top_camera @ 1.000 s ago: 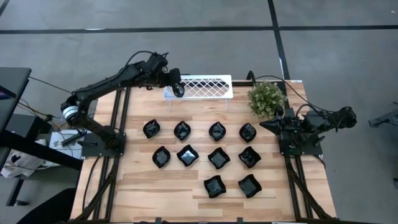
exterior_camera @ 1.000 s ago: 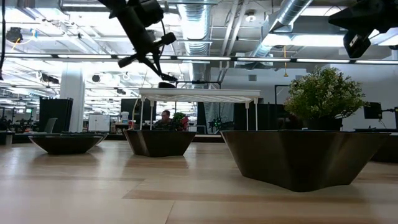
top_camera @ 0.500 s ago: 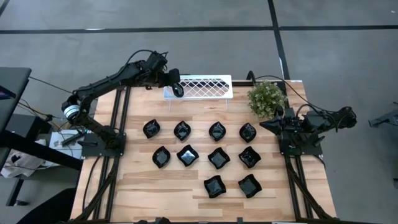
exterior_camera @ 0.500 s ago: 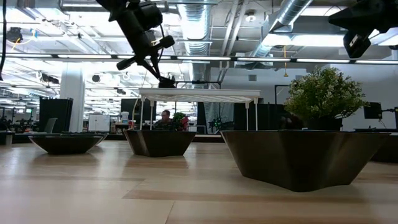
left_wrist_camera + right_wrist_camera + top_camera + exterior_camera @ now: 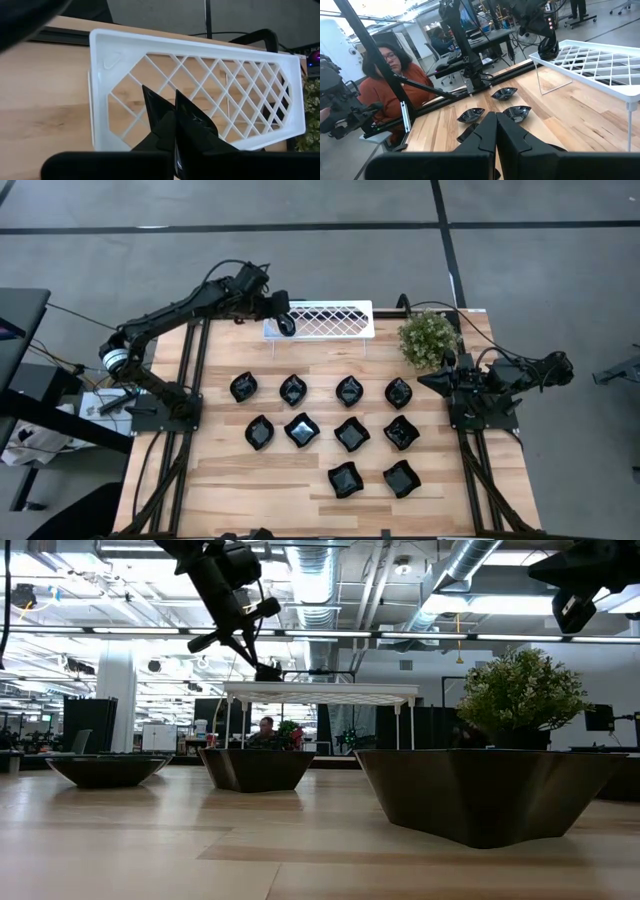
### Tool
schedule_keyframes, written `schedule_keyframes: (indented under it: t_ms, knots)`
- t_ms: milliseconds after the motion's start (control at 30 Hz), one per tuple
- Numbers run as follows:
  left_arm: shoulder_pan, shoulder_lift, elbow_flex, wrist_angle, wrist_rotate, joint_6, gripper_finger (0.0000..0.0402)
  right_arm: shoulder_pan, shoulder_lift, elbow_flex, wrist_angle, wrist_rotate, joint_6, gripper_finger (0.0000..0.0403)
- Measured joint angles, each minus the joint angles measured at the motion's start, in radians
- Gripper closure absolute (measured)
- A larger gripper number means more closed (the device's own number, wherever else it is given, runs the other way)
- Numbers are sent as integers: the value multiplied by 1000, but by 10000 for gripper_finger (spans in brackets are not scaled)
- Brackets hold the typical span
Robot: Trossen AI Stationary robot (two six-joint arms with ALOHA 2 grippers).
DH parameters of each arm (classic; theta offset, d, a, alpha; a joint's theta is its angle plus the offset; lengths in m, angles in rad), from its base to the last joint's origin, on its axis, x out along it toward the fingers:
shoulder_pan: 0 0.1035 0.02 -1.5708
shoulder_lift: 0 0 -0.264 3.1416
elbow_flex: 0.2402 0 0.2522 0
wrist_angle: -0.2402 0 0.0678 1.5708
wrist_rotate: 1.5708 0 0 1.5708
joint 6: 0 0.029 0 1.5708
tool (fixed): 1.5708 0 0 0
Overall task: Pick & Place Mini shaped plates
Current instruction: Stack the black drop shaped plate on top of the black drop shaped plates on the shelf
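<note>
Ten mini shaped plates sit in three rows on the wooden table. The nearest row holds two, with four in each row beyond. Past them, at the table's far edge, my left gripper hovers over the near-left corner of the white lattice rack, its fingers pressed together on a plate. The dark round shape beneath it is that plate. My right gripper waits at the table's right edge beside the potted plant, pinched closed and empty. To do this step well, I judge I should keep the left fingers shut on the plate until it rests on the rack so the glossy dish does not slip. The left wrist view shows the plate in my closed fingertips over the rack's open mesh, which the overhead camera blurs into one dark shape. The low view shows the rack standing on thin legs above the table. The right wrist view adds a person seated beyond the far side.
</note>
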Motion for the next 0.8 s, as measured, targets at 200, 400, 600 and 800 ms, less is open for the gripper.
schedule_keyframes:
  t_ms: [200,400,600,800]
  knots:
    - [0,0,0,0,0,4,379,0,0,0,0,0,0,403]
    - [0,0,0,1,-4,29,369,0,0,0,0,0,0,403]
    - [0,0,0,1,-4,30,356,0,0,0,0,-1,0,403]
    - [0,0,0,-5,-4,30,350,0,0,0,1,-1,0,403]
